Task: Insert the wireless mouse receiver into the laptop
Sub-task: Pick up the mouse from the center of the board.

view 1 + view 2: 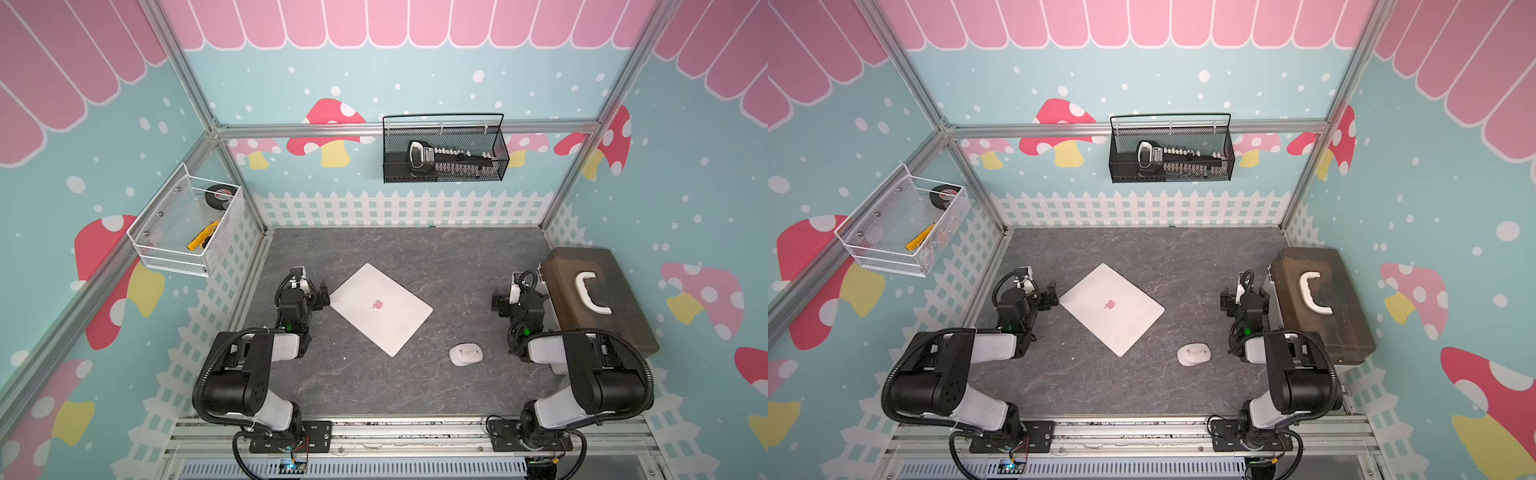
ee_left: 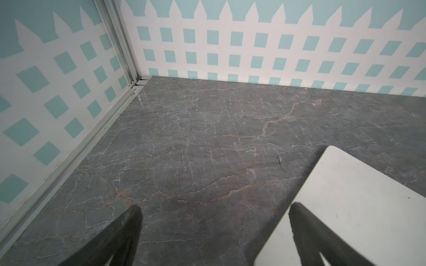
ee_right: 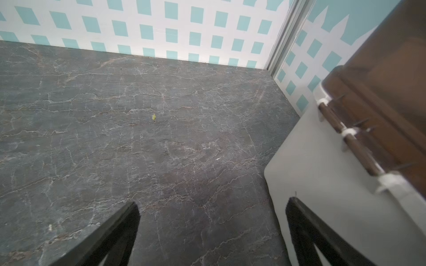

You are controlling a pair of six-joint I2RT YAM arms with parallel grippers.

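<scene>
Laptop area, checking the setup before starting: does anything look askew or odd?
The laptop lies closed and turned diagonally on the table, one corner close to the left gripper. No damage or spill shows.

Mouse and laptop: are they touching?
Apart. In a top view, bare table shows between the mouse and the nearest corner of the laptop.

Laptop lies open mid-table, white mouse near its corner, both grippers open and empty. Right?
No: the laptop is closed, logo up, as both top views show. The mouse does sit near its corner; the left gripper and right gripper are open and empty.
</scene>
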